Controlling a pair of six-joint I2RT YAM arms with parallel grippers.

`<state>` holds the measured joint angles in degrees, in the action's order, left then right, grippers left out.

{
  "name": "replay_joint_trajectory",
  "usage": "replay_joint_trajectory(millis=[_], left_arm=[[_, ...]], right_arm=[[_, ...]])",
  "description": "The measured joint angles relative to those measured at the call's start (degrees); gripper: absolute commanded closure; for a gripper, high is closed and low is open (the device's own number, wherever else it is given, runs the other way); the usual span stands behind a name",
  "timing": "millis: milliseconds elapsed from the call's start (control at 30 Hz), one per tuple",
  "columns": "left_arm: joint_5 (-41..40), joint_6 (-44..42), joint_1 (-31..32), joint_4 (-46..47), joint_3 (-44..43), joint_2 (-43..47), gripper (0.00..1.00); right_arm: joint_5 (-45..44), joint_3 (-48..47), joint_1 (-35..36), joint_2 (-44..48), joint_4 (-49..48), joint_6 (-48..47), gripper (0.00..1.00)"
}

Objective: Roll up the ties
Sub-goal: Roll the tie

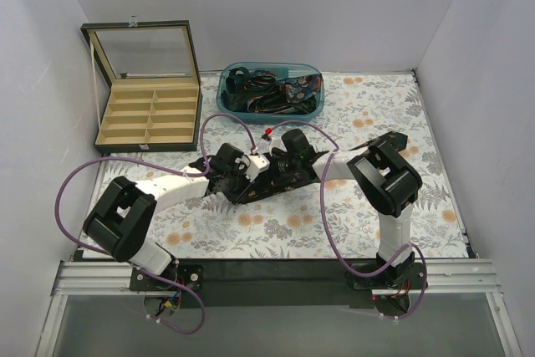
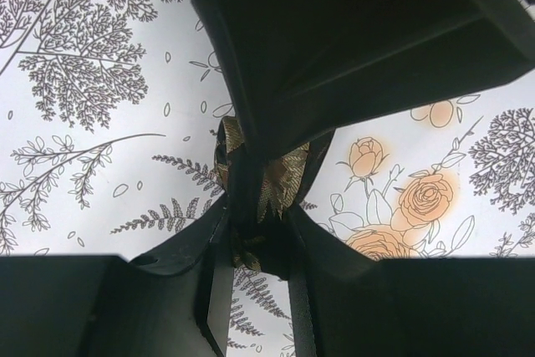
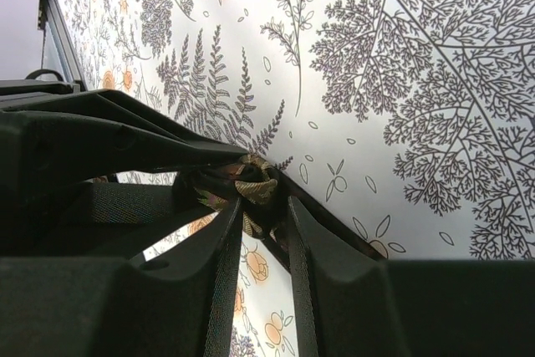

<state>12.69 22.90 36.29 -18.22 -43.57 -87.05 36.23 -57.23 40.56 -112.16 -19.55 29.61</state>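
Top external view: our left gripper (image 1: 256, 178) and right gripper (image 1: 281, 175) meet tip to tip at mid-table above the flowered tablecloth (image 1: 401, 123). Spare ties (image 1: 269, 94) lie heaped in the teal bin (image 1: 224, 99) at the far edge, and just beside it stands the compartment box (image 1: 149, 119) with its lid up.
Left wrist view: the tie (image 2: 282, 171) shows as a small coil with gold patterning, right at our left fingertips. The left fingers are closed onto it, with dark fabric pinched between them. The right gripper's dark body fills the upper frame and reaches down to the coil.
Right wrist view: the same coil sits at the tips of our right fingers. Tablecloth shows between them, so they stand a little apart. We cannot tell whether they press the coil or sit clear of it.
Step in hand: we judge that one tie is being rolled, with the coil shared between both grippers.
Next move: we think it calls for the right fingers to close on the coil, and for the left fingers to open and let go.
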Motion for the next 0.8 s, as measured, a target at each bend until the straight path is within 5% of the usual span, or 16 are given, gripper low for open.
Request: replay_joint_trajectory(millis=[467, 733, 800], left_arm=[[0.24, 0.24, 0.04, -0.17, -0.09, -0.37, 0.76], [0.09, 1.42, 0.22, -0.17, -0.42, -0.68, 0.7], [0.0, 1.88, 0.26, -0.11, -0.42, -0.61, 0.62]], right_arm=[[1.44, 1.84, 0.02, 0.04, -1.36, 0.83, 0.77], [1.77, 2.93, 0.07, 0.04, -3.76, 2.78, 0.98], [1.68, 3.21, 0.07, 0.04, -4.15, 3.08, 0.99]])
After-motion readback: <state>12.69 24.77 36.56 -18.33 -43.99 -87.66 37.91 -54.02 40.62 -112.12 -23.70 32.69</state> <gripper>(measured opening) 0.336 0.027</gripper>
